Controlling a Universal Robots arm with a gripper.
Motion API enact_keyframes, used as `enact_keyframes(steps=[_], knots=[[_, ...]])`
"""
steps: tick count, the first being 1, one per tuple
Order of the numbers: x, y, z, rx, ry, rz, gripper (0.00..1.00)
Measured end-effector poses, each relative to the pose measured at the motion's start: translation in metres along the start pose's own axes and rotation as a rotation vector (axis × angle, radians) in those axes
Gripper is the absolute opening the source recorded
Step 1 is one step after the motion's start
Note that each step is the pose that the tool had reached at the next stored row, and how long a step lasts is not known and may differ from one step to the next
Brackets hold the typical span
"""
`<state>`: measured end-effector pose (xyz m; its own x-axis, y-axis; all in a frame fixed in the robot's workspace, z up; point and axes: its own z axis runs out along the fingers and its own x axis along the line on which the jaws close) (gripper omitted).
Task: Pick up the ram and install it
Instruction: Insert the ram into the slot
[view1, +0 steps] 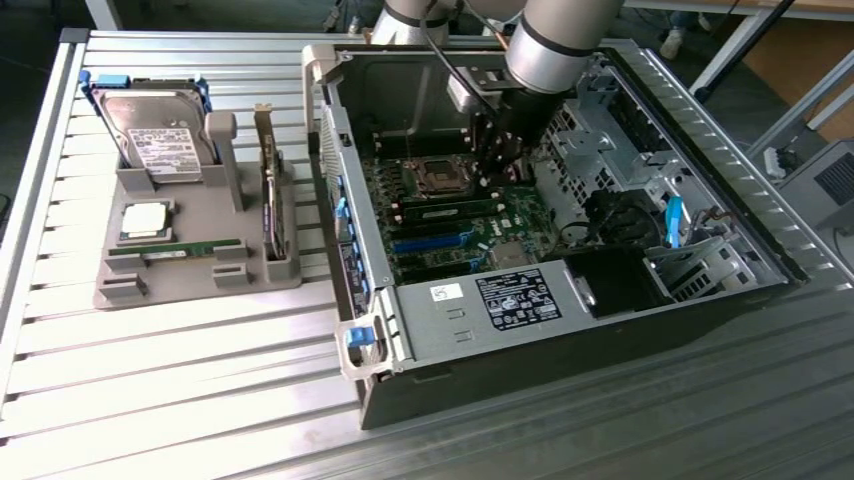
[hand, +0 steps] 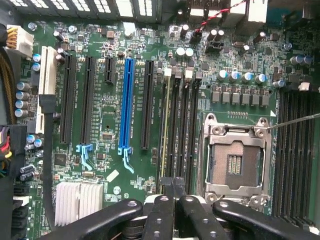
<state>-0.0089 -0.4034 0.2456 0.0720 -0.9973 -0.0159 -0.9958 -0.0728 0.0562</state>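
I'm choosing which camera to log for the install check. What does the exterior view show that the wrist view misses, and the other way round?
Exterior only: the grey tray beside the case, holding a hard drive, a CPU and a green RAM stick; also the arm reaching into the case.
Wrist only: a close view of the blue slot, the heatsink, and the shut pincer at the RAM slots.
Both: the motherboard and its empty CPU socket.
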Motion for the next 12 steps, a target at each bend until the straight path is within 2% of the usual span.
enact_keyframes(steps=[4,12], knots=[[0.001,-0.0080,-0.0005,-0.0022,0.0010,0.000,0.09],[0.001,-0.0145,-0.0019,-0.0023,0.0012,0.000,0.09]])
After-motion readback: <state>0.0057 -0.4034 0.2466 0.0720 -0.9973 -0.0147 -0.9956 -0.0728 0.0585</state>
